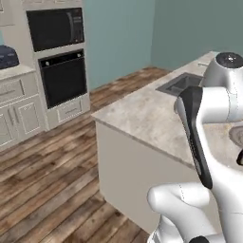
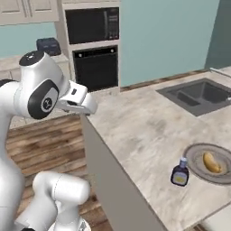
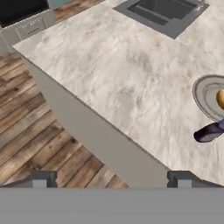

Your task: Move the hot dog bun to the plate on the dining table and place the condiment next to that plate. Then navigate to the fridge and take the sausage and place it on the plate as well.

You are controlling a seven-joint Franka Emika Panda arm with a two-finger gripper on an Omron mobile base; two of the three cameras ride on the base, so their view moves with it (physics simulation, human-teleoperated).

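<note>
The golden-tan hot dog bun (image 2: 211, 162) lies on the light grey plate (image 2: 194, 155) near the right end of the marbled dining table (image 2: 135, 131). The dark blue condiment (image 2: 180, 173) bottle stands upright just left of the plate, close to its rim. In the hand view the plate (image 3: 201, 94), the bun (image 3: 221, 98) and the condiment (image 3: 209, 131) sit at the right edge. My gripper (image 3: 111, 179) is open with nothing between its fingers, hanging over the table's near edge and well apart from the plate. The fridge and the sausage are out of view.
A dark inset sink (image 2: 198, 94) with a thin faucet sits at the table's far side. Across the wooden floor (image 1: 52, 166) stand a wall oven (image 1: 61, 78), a microwave (image 1: 54, 28) and white cabinets (image 1: 19, 114). My arm's white links fill the right of the left base view.
</note>
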